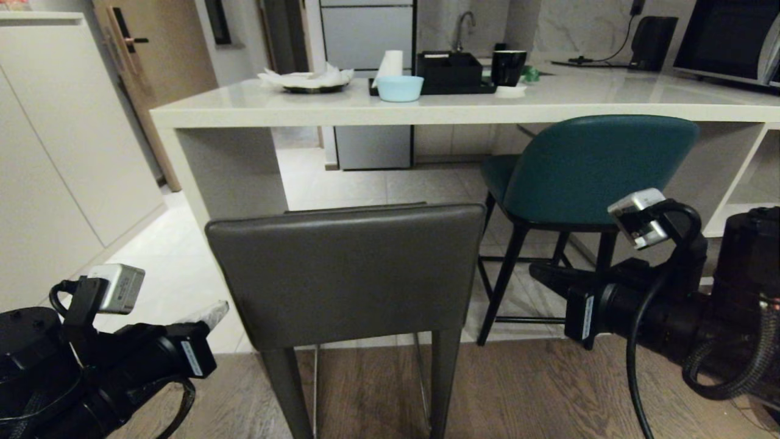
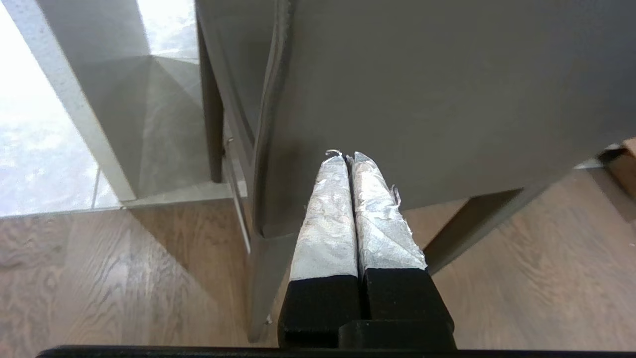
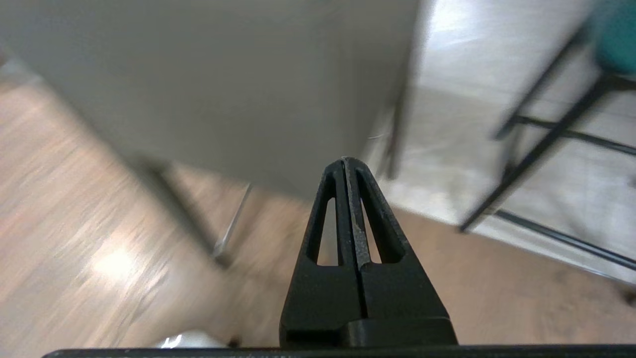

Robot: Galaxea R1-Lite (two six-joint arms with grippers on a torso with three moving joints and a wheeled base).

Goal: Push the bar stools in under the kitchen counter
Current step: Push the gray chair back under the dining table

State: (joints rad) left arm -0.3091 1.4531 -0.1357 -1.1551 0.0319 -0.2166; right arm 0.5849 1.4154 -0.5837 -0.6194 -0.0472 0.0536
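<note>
The dark grey stool [image 1: 347, 274] stands in front of me on the wood floor, out from the off-white kitchen counter [image 1: 548, 100]. The teal stool [image 1: 597, 164] sits to the right with its seat partly under the counter. My left gripper [image 1: 213, 314] is low beside the grey stool's left edge. In the left wrist view its foil-wrapped fingers [image 2: 328, 209] are shut, and the left gripper [image 2: 348, 156] points at the stool's back [image 2: 422, 89]; contact cannot be told. My right gripper [image 1: 536, 271] is shut, between the two stools. The right gripper [image 3: 346, 161] points at the grey back [image 3: 223, 74].
The counter's slab side panel [image 1: 231, 171] stands ahead of the grey stool on the left. On the counter are a light blue bowl [image 1: 400, 88], a black mug [image 1: 508, 67], a black tray [image 1: 449, 70] and a plate with paper [image 1: 308, 79]. White cabinets [image 1: 55, 152] line the left.
</note>
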